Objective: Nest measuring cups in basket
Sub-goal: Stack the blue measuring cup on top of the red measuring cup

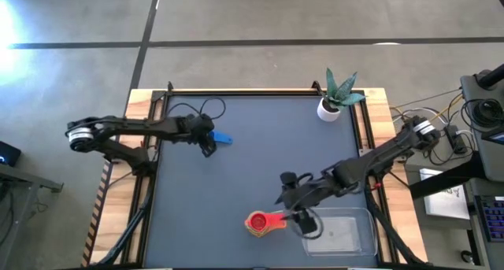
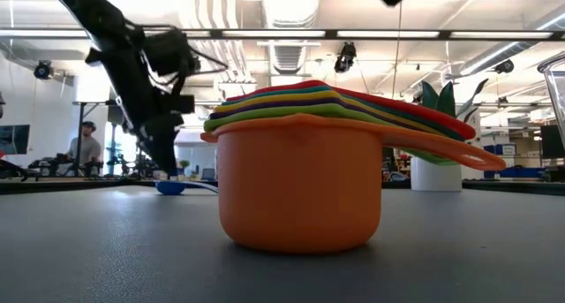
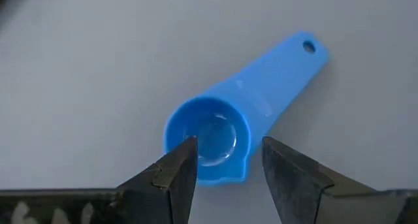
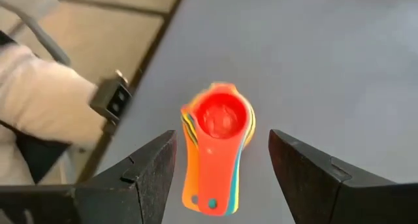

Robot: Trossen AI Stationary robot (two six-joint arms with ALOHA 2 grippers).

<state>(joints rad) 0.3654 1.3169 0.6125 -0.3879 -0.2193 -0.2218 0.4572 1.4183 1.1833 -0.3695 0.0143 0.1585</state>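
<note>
The blue measuring cup [image 1: 221, 138] lies on its base on the dark mat near the table's left side, its handle pointing right. My left gripper [image 3: 227, 145] is down at the cup's bowl [image 3: 209, 138], open, pointing down from above. The other cups sit nested in a stack [image 1: 260, 222] near the table's near edge, orange outermost [image 2: 300, 197] and red on top [image 4: 222, 116]. My right gripper [image 4: 222, 138] hovers part open above the stack's handle end, touching nothing. The clear basket [image 1: 370, 223] stands just right of the stack. My left gripper comes at the blue cup from above. One fingertip [image 3: 186, 152] shows over the bowl's rim and the other [image 3: 274, 155] stands outside the bowl beside the handle's root [image 3: 255, 119]. Whether either finger touches the cup, I cannot tell. The cup rests flat on the mat.
A small white pot with a green plant [image 1: 331, 106] stands at the far right corner. The left arm's own black cables [image 1: 206, 109] loop out near its gripper. Wooden table edges and rails frame the mat; open mat lies between the blue cup and the stack.
</note>
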